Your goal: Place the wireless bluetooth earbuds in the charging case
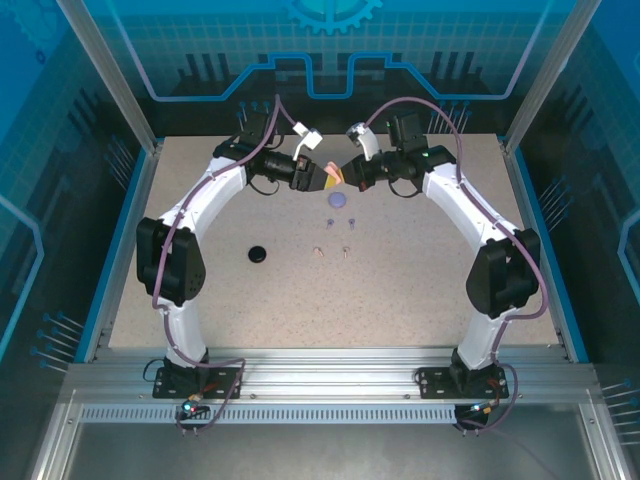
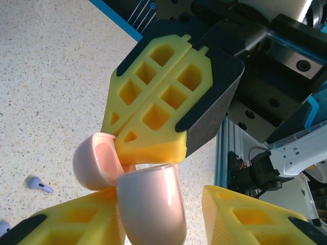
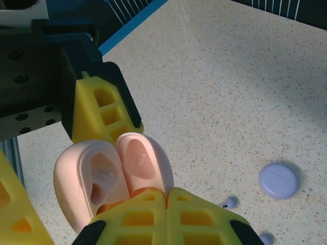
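I can see the purple earbuds (image 1: 330, 222) lying loose near the middle of the worktop (image 1: 420, 300), with the pale pink earbuds (image 1: 320, 252) just on the near-edge side of them, all clear of both grippers. The purple case (image 1: 338, 200) sits closed between them and the far edge, and the black case (image 1: 258, 254) lies toward the left edge. Above the far part of the worktop, the pink charging case (image 3: 110, 176) hangs hinged open. The right gripper (image 3: 167, 196) is pinched tight on it where the two halves meet. The left gripper (image 2: 153, 219) straddles one half with its jaws apart, one finger touching the shell and a gap at the other.
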Robot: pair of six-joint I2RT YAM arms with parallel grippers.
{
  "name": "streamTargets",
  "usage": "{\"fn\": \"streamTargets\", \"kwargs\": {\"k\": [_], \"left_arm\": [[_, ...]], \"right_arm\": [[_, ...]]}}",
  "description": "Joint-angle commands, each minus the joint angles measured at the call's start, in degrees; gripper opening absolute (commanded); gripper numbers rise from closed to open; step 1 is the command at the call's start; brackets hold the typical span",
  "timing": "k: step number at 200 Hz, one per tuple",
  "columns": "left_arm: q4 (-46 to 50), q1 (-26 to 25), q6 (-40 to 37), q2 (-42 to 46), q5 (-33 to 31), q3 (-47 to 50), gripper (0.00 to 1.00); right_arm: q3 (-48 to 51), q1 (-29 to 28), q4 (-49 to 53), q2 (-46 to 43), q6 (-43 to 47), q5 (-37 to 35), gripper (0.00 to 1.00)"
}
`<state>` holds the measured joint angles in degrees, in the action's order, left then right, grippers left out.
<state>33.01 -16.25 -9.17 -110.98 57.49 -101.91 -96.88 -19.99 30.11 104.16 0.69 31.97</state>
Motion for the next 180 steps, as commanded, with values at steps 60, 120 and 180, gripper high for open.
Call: {"fn": "streamTargets", "kwargs": {"k": [60, 120, 180], "left_arm": [[1.9, -0.5, -1.8, -0.9, 2.1, -2.0, 0.26], [2.7, -0.5, -2.5, -0.8, 2.9, -2.7, 0.26], [2.3, -0.6, -2.4, -0.7, 3.8, -2.3, 0.03]], "right_arm": [[-3.5, -0.8, 2.6, 1.2, 1.4, 0.9, 0.00], [-5.9, -1.3, 5.6, 1.7, 3.3, 0.5, 0.00], [-7.7, -1.3, 5.7, 1.8, 2.5, -0.9, 0.20]]}}
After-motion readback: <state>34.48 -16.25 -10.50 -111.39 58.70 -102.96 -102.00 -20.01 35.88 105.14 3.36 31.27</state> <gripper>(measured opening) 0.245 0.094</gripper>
